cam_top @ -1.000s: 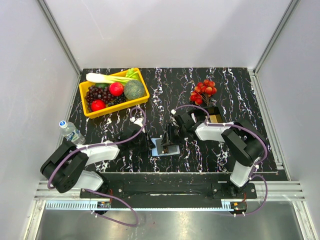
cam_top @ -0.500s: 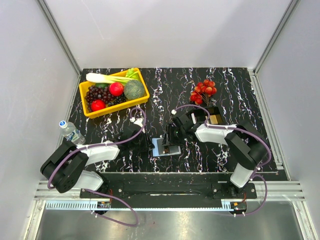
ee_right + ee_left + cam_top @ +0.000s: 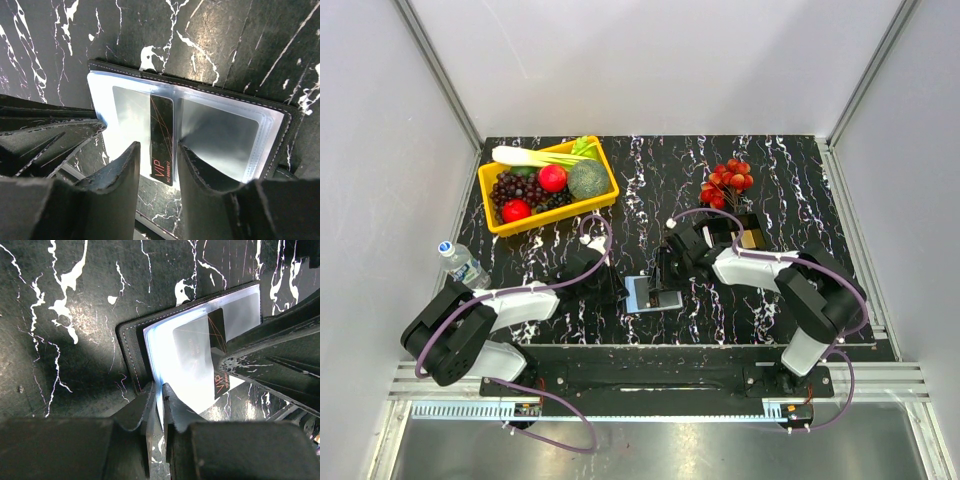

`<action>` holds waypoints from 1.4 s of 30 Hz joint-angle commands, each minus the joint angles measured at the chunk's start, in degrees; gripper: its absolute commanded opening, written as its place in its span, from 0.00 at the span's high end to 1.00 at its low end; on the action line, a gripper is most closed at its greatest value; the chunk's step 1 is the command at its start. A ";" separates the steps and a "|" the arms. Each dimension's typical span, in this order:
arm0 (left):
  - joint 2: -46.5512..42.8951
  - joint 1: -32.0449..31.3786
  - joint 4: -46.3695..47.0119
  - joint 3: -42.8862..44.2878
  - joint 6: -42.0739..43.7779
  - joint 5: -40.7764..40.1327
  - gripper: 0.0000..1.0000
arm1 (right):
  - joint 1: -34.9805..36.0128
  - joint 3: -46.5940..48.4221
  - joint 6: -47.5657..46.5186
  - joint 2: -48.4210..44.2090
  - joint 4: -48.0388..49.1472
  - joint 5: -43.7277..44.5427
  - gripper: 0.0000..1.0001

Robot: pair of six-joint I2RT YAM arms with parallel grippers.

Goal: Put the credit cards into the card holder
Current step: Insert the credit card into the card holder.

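Card [image 3: 162, 135] half inside card holder [image 3: 220, 130]; sits between parted right pincer [image 3: 158, 152] tips

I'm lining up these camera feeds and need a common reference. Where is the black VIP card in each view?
Top external: the VIP card lies just near of the table's centre, on the open card holder.
Left wrist: right of centre, on the pale sleeves.
Right wrist: middle of the frame, its lower end past the holder's edge.
Shared landmark: the card holder's pale sleeves.
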 commanded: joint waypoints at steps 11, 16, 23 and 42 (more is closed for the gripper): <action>-2.23 -0.15 2.49 -1.26 -0.06 1.06 0.72 | 1.49 2.40 -0.61 3.05 1.78 -5.70 0.59; -2.50 -0.15 3.29 -1.70 -0.32 1.23 0.71 | 2.46 3.73 -0.34 4.37 1.95 -6.05 0.58; -2.06 -0.24 3.73 -1.44 -0.41 1.41 0.70 | 3.25 5.31 -0.52 5.33 2.39 -7.80 0.57; -3.03 -0.24 3.29 -1.79 -0.68 1.06 0.66 | 3.43 2.33 2.99 3.49 10.26 -7.36 0.64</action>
